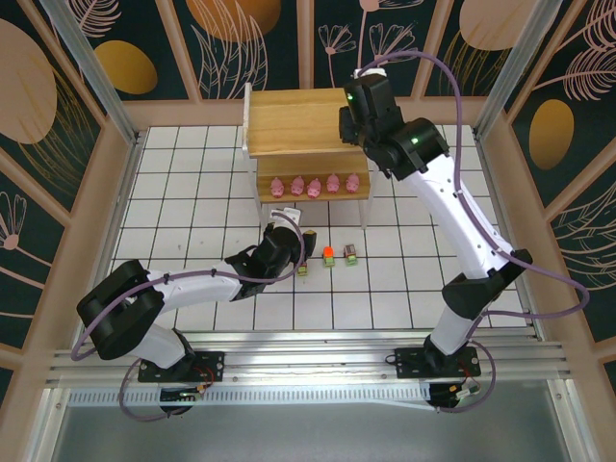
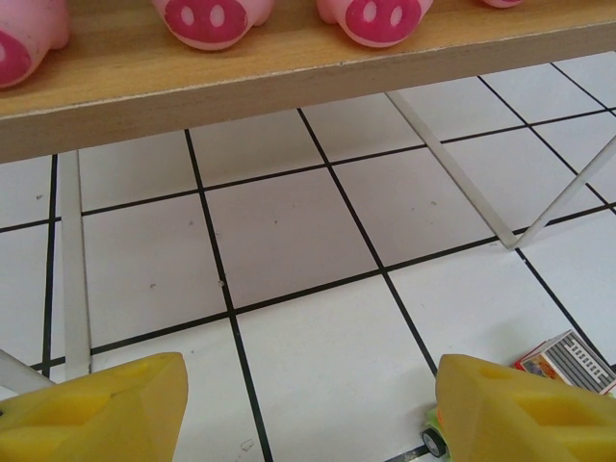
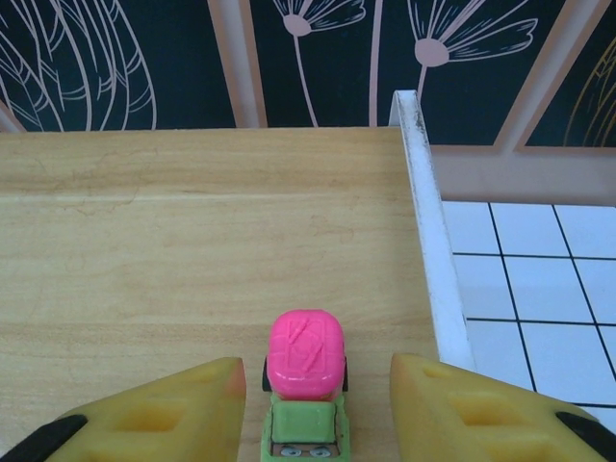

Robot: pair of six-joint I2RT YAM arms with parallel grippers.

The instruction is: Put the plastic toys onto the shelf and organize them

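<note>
The shelf stands at the back of the table. Several pink pig toys sit in a row on its lower tier, and the left wrist view shows their snouts. At the right end of the top tier, a green vehicle with a magenta top rests on the wood. My right gripper is open around it, with a gap on each side. On the tiles lie three small vehicles: an orange-topped one, a brown-topped one and one beside my open, empty left gripper.
White shelf legs stand on the tiles ahead of the left gripper. A green wheeled toy is partly hidden behind the left gripper's right finger, with a striped toy just beyond. The shelf's white side rail runs right of the right gripper.
</note>
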